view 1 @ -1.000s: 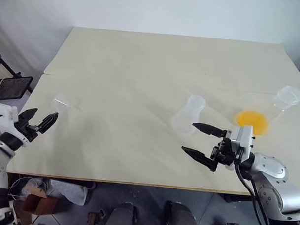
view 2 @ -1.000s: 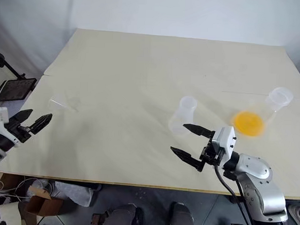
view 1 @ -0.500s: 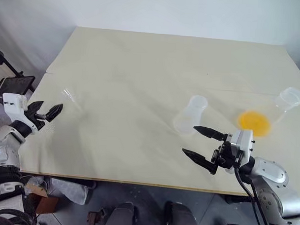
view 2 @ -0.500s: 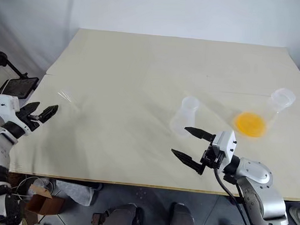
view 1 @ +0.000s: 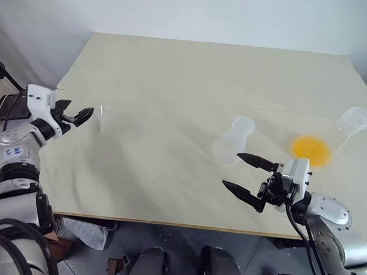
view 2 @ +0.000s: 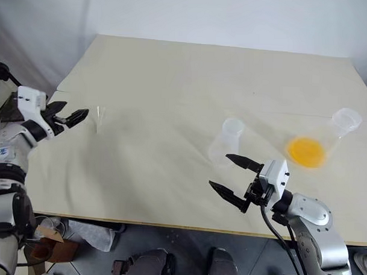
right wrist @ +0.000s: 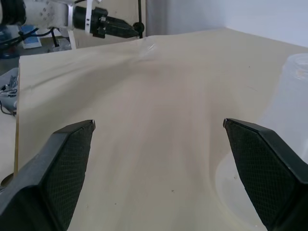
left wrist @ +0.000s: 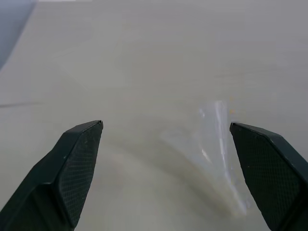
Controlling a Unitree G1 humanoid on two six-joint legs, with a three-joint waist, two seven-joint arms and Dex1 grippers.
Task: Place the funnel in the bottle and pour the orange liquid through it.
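Cream table (view 1: 173, 83) bears bottle (view 1: 231, 141) beside flask (view 1: 328, 139).

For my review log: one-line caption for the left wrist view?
Open left gripper facing the clear funnel on the beige table.

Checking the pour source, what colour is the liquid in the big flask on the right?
Bright yellow-orange liquid, pooled in the clear conical flask; clearest in the left eye view.
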